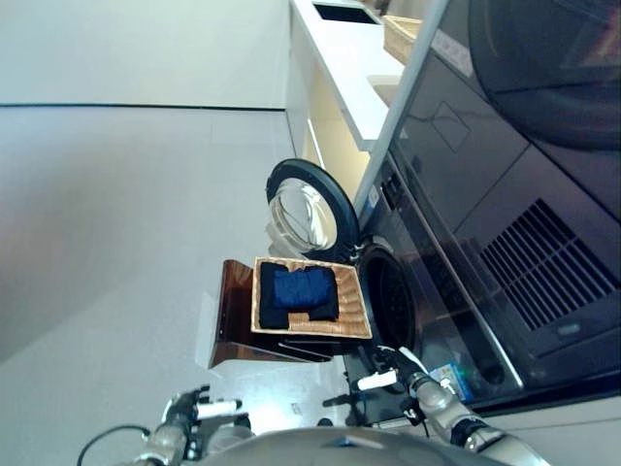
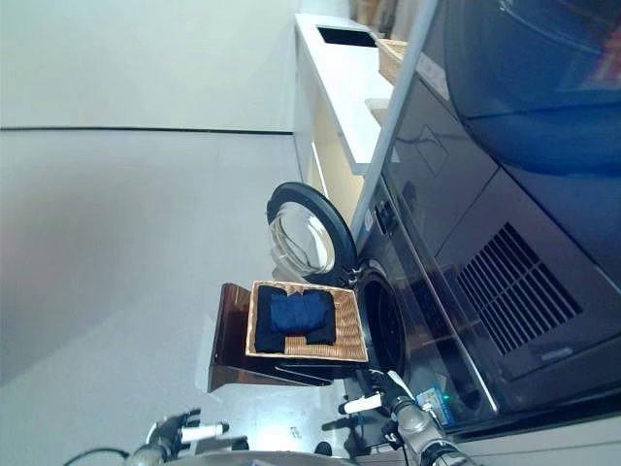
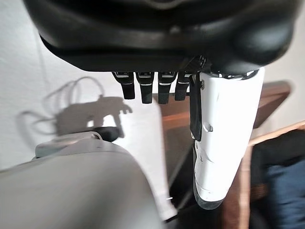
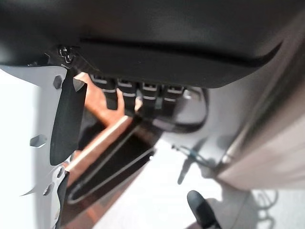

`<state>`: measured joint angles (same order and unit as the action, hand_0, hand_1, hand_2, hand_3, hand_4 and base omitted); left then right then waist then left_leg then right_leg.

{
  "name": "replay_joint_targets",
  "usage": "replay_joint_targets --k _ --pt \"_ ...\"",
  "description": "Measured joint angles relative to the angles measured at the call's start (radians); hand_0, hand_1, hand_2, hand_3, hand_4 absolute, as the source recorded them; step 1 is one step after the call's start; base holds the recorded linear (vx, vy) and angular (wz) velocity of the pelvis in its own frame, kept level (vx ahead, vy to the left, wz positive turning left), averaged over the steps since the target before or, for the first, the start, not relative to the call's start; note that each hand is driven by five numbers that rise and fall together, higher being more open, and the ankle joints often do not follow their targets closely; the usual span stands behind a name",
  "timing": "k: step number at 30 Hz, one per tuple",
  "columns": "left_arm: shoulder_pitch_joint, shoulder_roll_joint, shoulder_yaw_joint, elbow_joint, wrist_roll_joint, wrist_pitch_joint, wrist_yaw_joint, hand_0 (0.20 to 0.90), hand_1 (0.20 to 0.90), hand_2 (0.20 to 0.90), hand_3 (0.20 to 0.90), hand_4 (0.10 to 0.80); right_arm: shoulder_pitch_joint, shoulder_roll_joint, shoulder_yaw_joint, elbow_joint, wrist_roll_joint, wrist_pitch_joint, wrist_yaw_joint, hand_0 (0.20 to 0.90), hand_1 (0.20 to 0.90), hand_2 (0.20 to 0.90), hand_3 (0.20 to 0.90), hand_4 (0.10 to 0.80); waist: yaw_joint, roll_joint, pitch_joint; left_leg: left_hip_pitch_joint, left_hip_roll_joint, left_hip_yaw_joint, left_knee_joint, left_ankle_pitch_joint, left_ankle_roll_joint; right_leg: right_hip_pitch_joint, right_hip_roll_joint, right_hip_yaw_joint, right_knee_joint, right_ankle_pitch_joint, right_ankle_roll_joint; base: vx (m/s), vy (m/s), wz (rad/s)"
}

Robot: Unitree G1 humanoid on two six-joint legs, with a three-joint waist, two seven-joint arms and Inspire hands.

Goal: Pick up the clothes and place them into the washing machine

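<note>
Nearby, folded navy clothes (image 1: pixel 299 294) fill a square wicker basket (image 1: pixel 354 325) (both hands' fingers relaxed, empty).

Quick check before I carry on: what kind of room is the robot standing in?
Probably a laundry or utility area: a front-loading washing machine with its round door swung open, a wicker basket of dark blue clothes before it, and a long white counter beyond.

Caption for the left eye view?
Blue clothes in a wicker basket beside the open washer; both hands empty.
</note>
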<state>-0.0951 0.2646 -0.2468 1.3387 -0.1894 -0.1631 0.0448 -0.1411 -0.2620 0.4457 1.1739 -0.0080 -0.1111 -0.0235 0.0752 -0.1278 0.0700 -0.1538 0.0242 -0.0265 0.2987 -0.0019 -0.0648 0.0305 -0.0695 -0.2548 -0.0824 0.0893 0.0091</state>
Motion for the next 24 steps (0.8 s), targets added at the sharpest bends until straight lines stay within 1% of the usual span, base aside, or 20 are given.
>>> replay_joint_targets --k 1,2,4,5,7,8,9,10,12,13,14,15,16,17,18,19,20,22,23,24 --pt "-0.001 -0.006 0.0 -0.002 -0.002 0.0 -0.001 0.9 0.9 0.9 0.9 0.8 -0.007 0.0 0.013 -0.002 0.0 0.0 0.001 0.9 0.9 0.9 0.9 0.8 0.014 0.01 0.003 -0.009 0.015 -0.013 0.005 -0.01 -0.011 0.007 0.005 0.004 -0.003 -0.004 -0.01 0.198 0.084 -0.16" --pt "0.0 -0.009 0.001 -0.002 -0.002 0.0 -0.001 0.9 0.9 0.9 0.9 0.8 -0.009 -0.001 0.019 -0.004 0.0 0.0 -0.001 0.9 0.9 0.9 0.9 0.8 0.014 0.01 0.007 -0.008 0.018 -0.013 -0.007 -0.011 -0.012 0.007 0.008 0.005 -0.003 -0.004 -0.011 0.217 0.128 -0.2" --pt "0.001 -0.016 -0.002 -0.001 -0.003 0.001 0.001 0.9 0.9 0.9 0.9 0.8 -0.016 -0.003 0.026 -0.005 0.001 0.0 -0.001 0.9 0.9 0.9 0.9 0.8 0.021 0.022 0.007 0.023 0.037 -0.013 -0.138 -0.006 -0.02 -0.004 0.014 0.027 -0.006 -0.009 -0.014 0.172 0.14 -0.27" --pt "0.001 -0.016 -0.002 -0.001 -0.003 0.002 0.003 0.9 0.9 0.9 0.9 0.8 -0.025 -0.006 0.035 -0.006 0.001 0.0 0.0 0.9 0.9 0.9 0.9 0.8 0.021 0.024 0.01 0.026 0.046 -0.022 -0.189 0.002 -0.032 -0.012 0.015 0.033 -0.005 -0.009 -0.013 0.18 0.206 -0.27" --pt "0.002 -0.019 -0.008 -0.001 -0.006 0.003 0.009 0.9 0.9 0.9 0.9 0.8 -0.026 -0.014 0.031 -0.011 0.015 0.0 -0.002 0.9 0.9 0.9 0.9 0.8 0.022 0.036 0.005 0.058 0.058 -0.021 -0.277 0.003 -0.036 -0.03 0.021 0.052 -0.005 -0.009 -0.006 0.212 0.269 -0.25" --pt "0.005 -0.021 -0.01 -0.001 -0.01 0.003 0.011 0.9 0.9 0.9 0.9 0.8 -0.024 -0.017 0.022 -0.014 0.02 0.001 -0.002 0.9 0.9 0.9 0.9 0.8 0.02 0.04 0.002 0.066 0.065 -0.019 -0.303 0.031 -0.011 -0.041 0.021 0.066 -0.005 -0.003 0.008 0.184 0.244 -0.41" --pt "0.006 -0.013 -0.01 -0.002 -0.015 0.004 0.012 0.9 0.9 0.9 0.9 0.8 -0.02 -0.016 0.015 -0.021 0.028 0.001 -0.002 0.9 0.9 0.9 0.9 0.8 0.023 0.029 0.004 0.077 0.048 0.002 -0.319 0.06 0.023 -0.05 0.005 0.084 -0.005 -0.008 0.015 0.175 0.244 -0.47" --pt "0.011 -0.011 -0.01 -0.002 -0.016 0.004 0.014 0.9 0.9 0.9 0.9 0.8 -0.018 -0.013 0.01 -0.02 0.035 0.001 -0.002 0.9 0.9 0.9 0.9 0.8 0.023 0.025 0.001 0.085 0.038 0.007 -0.327 0.067 0.033 -0.055 -0.006 0.094 -0.005 -0.01 0.019 0.174 0.277 -0.56" --pt "0.034 -0.011 -0.009 -0.006 -0.016 0.001 0.021 0.9 0.9 0.9 0.9 0.8 -0.01 -0.003 -0.022 -0.018 0.054 0.001 -0.001 0.9 0.9 0.9 0.9 0.8 0.023 0.03 -0.02 0.098 0.014 0.041 -0.353 0.071 0.073 -0.055 -0.04 0.103 -0.001 -0.029 0.051 0.15 0.251 -0.53" --pt "0.036 -0.01 -0.007 -0.008 -0.015 0.001 0.023 0.9 0.9 0.9 0.9 0.8 -0.008 0.0 -0.024 -0.013 0.065 0.001 -0.001 0.9 0.9 0.9 0.9 0.8 0.023 0.035 -0.024 0.109 0.006 0.064 -0.362 0.08 0.095 -0.056 -0.057 0.101 0.015 -0.032 0.051 0.103 0.193 -0.34" --pt "0.04 0.001 -0.007 -0.015 -0.015 0.0 0.024 0.9 0.9 0.9 0.9 0.8 0.002 0.003 -0.024 -0.012 0.067 0.002 0.001 0.9 0.9 0.9 0.9 0.8 0.022 0.036 -0.032 0.119 -0.004 0.063 -0.375 0.08 0.105 -0.051 -0.073 0.103 0.045 -0.033 0.05 0.117 0.245 -0.19" --pt "0.04 0.021 -0.004 -0.015 -0.015 -0.003 0.019 0.9 0.9 0.9 0.9 0.8 0.007 0.014 -0.024 -0.008 0.067 0.002 0.001 0.9 0.9 0.9 0.9 0.8 0.024 0.009 -0.045 0.123 -0.032 0.066 -0.379 0.084 0.116 -0.047 -0.105 0.108 0.078 -0.033 0.061 0.091 0.241 -0.2" --pt "0.042 0.029 0.003 -0.013 -0.015 -0.001 0.024 0.9 0.9 0.9 0.9 0.8 0.001 0.019 -0.027 -0.005 0.067 0.002 -0.001 0.9 0.9 0.9 0.9 0.8 0.027 -0.003 -0.049 0.131 -0.045 0.074 -0.38 0.088 0.13 -0.055 -0.119 0.111 0.1 -0.016 0.136 0.065 0.186 -0.26" --pt "0.045 0.031 0.006 -0.013 -0.016 0.0 0.027 0.9 0.9 0.9 0.9 0.8 -0.003 0.019 -0.026 -0.005 0.067 0.002 -0.002 0.9 0.9 0.9 0.9 0.8 0.028 0.005 -0.047 0.133 -0.045 0.077 -0.382 0.086 0.132 -0.063 -0.115 0.117 0.117 -0.009 0.131 0.028 0.131 -0.43" --pt "0.049 0.032 0.009 -0.013 -0.015 0.0 0.027 0.9 0.9 0.9 0.9 0.8 -0.023 0.016 -0.024 -0.004 0.065 0.001 -0.003 0.9 0.9 0.9 0.9 0.8 0.04 0.027 -0.041 0.142 -0.05 0.084 -0.377 0.081 0.139 -0.101 -0.113 0.102 0.175 -0.002 0.132 0.041 0.106 -0.43" --pt "0.05 0.031 0.009 -0.013 -0.015 0.0 0.027 0.9 0.9 0.9 0.9 0.8 -0.033 0.014 -0.023 -0.003 0.063 0.002 -0.004 0.9 0.9 0.9 0.9 0.8 0.049 0.035 -0.034 0.145 -0.039 0.085 -0.377 0.078 0.145 -0.117 -0.115 0.099 0.197 -0.001 0.133 0.075 0.13 -0.67" --pt "0.057 0.03 0.016 -0.012 -0.015 0.002 0.026 0.9 0.9 0.9 0.9 0.8 -0.046 0.015 -0.018 -0.004 0.053 0.002 -0.003 0.9 0.9 0.9 0.9 0.8 0.054 0.046 -0.026 0.153 -0.041 0.101 -0.373 0.071 0.152 -0.141 -0.112 0.083 0.23 0.015 0.123 0.094 0.085 -0.56" --pt "0.065 0.03 0.032 -0.003 -0.015 0.003 0.023 0.9 0.9 0.9 0.9 0.8 -0.075 0.013 0.017 -0.004 0.027 0.004 -0.004 0.9 0.9 0.9 0.9 0.8 0.047 0.063 -0.009 0.17 -0.04 0.098 -0.385 0.065 0.16 -0.179 -0.12 0.075 0.311 0.017 0.129 0.123 0.013 -0.3" --pt "0.069 0.036 0.031 -0.002 -0.015 0.003 0.02 0.9 0.9 0.9 0.9 0.8 -0.078 0.013 0.035 -0.01 0.009 0.002 -0.003 0.9 0.9 0.9 0.9 0.8 0.039 0.064 -0.009 0.173 -0.038 0.089 -0.385 0.063 0.162 -0.191 -0.119 0.078 0.32 -0.003 0.139 0.174 -0.1 0.07" --pt "0.067 0.046 0.031 -0.006 -0.015 0.002 0.02 0.9 0.9 0.9 0.9 0.8 -0.078 0.013 0.039 -0.022 -0.01 0.004 -0.001 0.9 0.9 0.9 0.9 0.8 0.038 0.052 -0.007 0.17 -0.041 0.084 -0.384 0.063 0.163 -0.196 -0.12 0.071 0.296 -0.028 0.139 0.128 -0.096 0.15"
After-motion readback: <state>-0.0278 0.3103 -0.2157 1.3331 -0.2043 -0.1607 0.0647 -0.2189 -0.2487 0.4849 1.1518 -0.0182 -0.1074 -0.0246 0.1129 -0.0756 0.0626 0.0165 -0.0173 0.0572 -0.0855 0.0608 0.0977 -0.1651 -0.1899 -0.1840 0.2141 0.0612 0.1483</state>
